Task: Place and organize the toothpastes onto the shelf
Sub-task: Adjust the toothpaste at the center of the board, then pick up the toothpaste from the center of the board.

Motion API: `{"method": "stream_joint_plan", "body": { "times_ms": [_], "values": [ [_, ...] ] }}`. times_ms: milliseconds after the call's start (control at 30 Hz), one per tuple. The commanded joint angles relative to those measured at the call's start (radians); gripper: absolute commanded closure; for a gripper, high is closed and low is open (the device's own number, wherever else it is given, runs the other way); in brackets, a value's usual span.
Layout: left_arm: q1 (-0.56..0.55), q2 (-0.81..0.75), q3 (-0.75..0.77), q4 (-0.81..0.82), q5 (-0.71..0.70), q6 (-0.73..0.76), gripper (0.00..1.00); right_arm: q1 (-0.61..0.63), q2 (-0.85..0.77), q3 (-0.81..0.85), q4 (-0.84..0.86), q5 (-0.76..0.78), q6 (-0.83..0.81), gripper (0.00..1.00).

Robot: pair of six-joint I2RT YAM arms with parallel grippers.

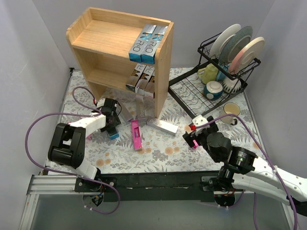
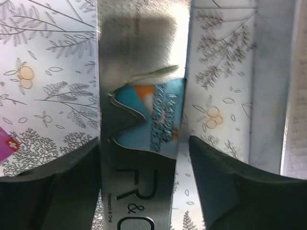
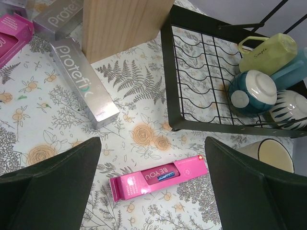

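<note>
Pickup step, left arm. Left gripper sits low over a silver-and-blue toothpaste box that lies flat toward the left edge of the table, just in front of the shelf. Its jaws straddle the box's width: one finger looks to touch the side and a sliver of table shows at the other, so it isn't clamped yet. Right gripper hangs wide open and empty above a pink box, right of the table's middle, in front of the dish rack. The shelf stands at the far-left corner, with two blue-silver boxes at the right of its top level and three silver ones on the lower level. Loose between the arms are another pink box, a silver box and a couple more by the shelf foot. By my count roughly half are shelved. Next move needs a firm pinch across the narrow sides and a straight lift. Then turn the box to match the pair on top and slide it in alongside, clear of the rim and side panel.
</note>
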Motion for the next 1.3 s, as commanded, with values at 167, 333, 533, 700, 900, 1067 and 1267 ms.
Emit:
{"method": "stream_joint_plan", "body": {
  "times_ms": [167, 333, 533, 700, 900, 1067, 1267],
  "values": [
    [-0.089, -0.163, -0.215, 0.087, 0.044, -0.149, 0.05, -0.005, -0.003, 0.004, 0.04, -0.014, 0.002, 0.03],
    [-0.126, -0.18, -0.271, 0.093, -0.037, -0.221, 0.09, -0.005, -0.009, 0.003, 0.037, -0.02, 0.005, 0.03],
    [-0.158, -0.198, -0.3, 0.121, -0.071, -0.271, 0.23, -0.005, -0.007, -0.002, 0.043, -0.02, 0.005, 0.03],
    [-0.178, -0.212, -0.285, 0.083, -0.091, -0.315, 0.37, -0.005, 0.005, -0.008, 0.043, -0.017, 0.003, 0.03],
    [-0.195, -0.318, -0.222, -0.016, -0.152, -0.298, 0.58, -0.005, 0.011, -0.012, 0.049, -0.015, 0.003, 0.04],
    [-0.195, -0.459, -0.108, -0.164, -0.197, -0.272, 0.61, -0.005, 0.013, -0.014, 0.049, -0.014, 0.005, 0.04],
    [-0.195, -0.597, 0.121, -0.292, -0.246, -0.105, 0.62, -0.005, 0.008, -0.017, 0.052, -0.009, 0.005, 0.04]
  ]
}}
